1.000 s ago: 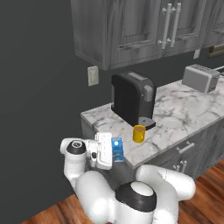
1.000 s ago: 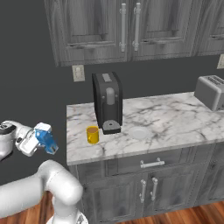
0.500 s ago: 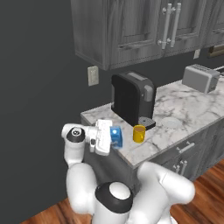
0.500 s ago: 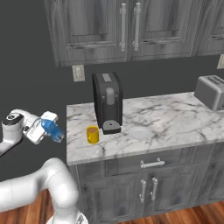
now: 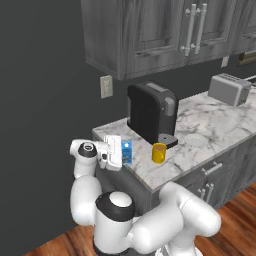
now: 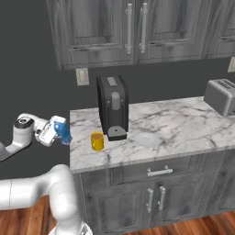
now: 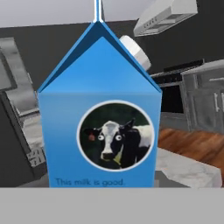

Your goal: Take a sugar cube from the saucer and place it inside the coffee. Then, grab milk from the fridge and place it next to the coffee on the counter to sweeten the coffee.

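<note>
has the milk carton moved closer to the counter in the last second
Yes. In the right base view the milk, held in the gripper, has risen and shifted right toward the counter edge and the coffee.

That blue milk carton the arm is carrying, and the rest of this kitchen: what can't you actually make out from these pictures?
- Finger tips: in the hand view the milk carton covers them.
- Carton's base: cut off at the bottom of the hand view.
- Gripper: both base views are too small to show where the fingers meet the carton.
- Sugar cube: the yellow mug is too small to show inside; none is discernible on the saucer.
</note>
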You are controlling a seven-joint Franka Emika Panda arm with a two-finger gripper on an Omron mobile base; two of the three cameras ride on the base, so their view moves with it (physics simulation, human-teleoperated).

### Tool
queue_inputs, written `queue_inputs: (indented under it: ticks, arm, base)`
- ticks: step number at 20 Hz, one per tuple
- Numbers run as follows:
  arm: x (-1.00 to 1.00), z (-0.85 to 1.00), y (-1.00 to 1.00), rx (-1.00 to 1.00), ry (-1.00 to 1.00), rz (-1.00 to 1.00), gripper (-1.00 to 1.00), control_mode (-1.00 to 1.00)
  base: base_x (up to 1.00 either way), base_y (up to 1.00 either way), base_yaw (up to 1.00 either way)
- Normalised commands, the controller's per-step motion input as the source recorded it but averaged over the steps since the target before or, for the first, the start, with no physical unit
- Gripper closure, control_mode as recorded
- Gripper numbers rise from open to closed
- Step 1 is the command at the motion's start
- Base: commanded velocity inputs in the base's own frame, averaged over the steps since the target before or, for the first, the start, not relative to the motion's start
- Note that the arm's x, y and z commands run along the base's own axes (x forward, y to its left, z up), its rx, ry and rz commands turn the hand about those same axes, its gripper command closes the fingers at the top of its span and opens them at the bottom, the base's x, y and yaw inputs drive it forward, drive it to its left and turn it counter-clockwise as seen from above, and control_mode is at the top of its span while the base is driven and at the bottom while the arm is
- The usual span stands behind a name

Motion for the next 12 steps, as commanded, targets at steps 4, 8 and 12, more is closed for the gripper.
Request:
queue_inputs:
  ticks: [4, 8, 12]
  arm:
    - [0.35, -0.21, -0.13, 0.13, -0.03, 0.22, 1.0, -1.0]
    - [0.04, 0.0, -0.43, 0.1, -0.03, 0.15, 1.0, -1.0]
    - [0.11, -0.08, -0.36, 0.0, 0.09, 0.08, 1.0, -1.0]
  base:
    - [0.0, 0.0, 0.0]
    - [0.0, 0.0, 0.0]
    - [0.0, 0.0, 0.0]
